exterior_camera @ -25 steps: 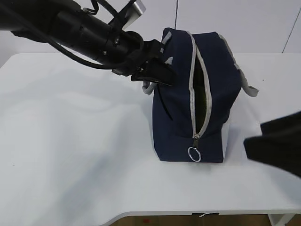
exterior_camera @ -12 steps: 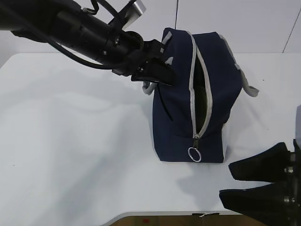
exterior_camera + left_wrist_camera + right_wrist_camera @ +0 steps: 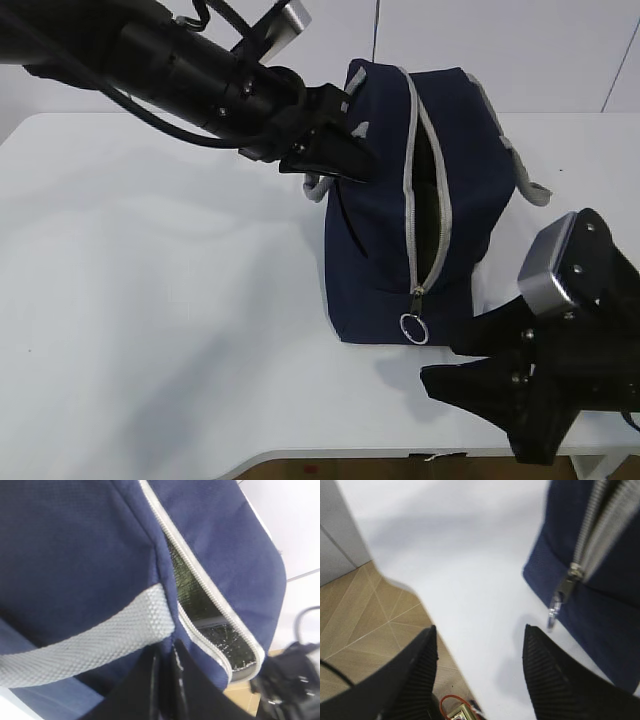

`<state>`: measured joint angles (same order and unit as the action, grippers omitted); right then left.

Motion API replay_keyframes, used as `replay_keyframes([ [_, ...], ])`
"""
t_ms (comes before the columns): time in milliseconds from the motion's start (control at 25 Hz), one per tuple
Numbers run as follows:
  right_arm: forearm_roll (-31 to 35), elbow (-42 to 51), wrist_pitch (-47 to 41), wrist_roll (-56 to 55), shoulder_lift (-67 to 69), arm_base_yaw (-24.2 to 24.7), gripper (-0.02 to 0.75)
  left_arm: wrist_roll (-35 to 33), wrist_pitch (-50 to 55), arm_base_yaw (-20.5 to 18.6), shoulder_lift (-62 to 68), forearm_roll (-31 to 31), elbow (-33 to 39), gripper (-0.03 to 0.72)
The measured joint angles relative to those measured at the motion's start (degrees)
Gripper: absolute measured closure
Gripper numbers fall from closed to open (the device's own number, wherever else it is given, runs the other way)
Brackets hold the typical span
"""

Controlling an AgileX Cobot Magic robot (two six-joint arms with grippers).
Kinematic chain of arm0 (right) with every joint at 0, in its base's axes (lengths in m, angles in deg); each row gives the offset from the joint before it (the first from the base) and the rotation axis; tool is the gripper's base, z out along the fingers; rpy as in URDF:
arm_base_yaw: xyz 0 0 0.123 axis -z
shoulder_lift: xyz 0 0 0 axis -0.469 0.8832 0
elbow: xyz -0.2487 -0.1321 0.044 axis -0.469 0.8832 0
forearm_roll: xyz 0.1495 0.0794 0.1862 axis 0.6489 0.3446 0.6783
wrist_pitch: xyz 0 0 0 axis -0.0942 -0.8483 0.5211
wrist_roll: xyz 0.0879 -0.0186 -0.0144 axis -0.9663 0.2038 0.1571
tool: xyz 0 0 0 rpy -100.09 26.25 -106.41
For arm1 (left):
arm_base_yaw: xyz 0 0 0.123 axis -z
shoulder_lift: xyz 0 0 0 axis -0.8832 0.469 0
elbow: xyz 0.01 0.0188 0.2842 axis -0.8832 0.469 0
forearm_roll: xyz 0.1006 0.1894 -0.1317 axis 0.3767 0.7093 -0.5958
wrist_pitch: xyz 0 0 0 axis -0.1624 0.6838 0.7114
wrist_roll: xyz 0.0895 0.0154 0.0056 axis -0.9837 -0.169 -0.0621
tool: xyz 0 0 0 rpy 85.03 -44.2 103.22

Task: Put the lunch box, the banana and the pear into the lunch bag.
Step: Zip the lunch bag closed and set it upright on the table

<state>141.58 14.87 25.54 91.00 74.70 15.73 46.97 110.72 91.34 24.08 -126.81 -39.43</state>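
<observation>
We see the lunch bag [image 3: 405, 210] standing upright on the white worktop [image 3: 150, 300], a little right of the middle, its navy body facing us with the grey zipper [image 3: 428, 190] running down its near face. The zipper is drawn open along most of its length, and through the gap the left wrist view shows a silvery foil lining [image 3: 220, 635]. The ring pull [image 3: 413, 327] hangs at the low near end of the zipper, close to the worktop; in the right wrist view it dangles just off the bag's lower corner.

Our left gripper [image 3: 335, 150] reaches in from the far left and sits against the bag's upper left edge. Its fingers [image 3: 165, 680] are pressed together, and the left wrist view shows a fold of navy fabric at the bag's seam running down between them, just beside one grey webbing handle [image 3: 90, 642]. A second grey handle [image 3: 525, 180] loops off the bag's right side.

Our right gripper [image 3: 480, 675] is low at the near right, just beside the bag's near right corner and not touching it. Its two black fingers [image 3: 555, 680] stand well apart with nothing between them, over the worktop's near edge, with wooden floor [image 3: 365, 610] visible below.

We cannot see the lunch box, the banana or the pear from any camera.
</observation>
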Motion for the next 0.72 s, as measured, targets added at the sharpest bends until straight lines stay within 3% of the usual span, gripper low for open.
replay_keyframes([
  [200,6.4,-1.1,1.2,6.7,8.0,0.0,0.299,0.0,0.4,0.0,0.0,0.0,0.0,0.692],
  [720,7.2,-7.9,6.0,7.7,16.0,0.0,0.300,0.0,2.3,0.0,0.0,0.0,0.0,0.692],
])
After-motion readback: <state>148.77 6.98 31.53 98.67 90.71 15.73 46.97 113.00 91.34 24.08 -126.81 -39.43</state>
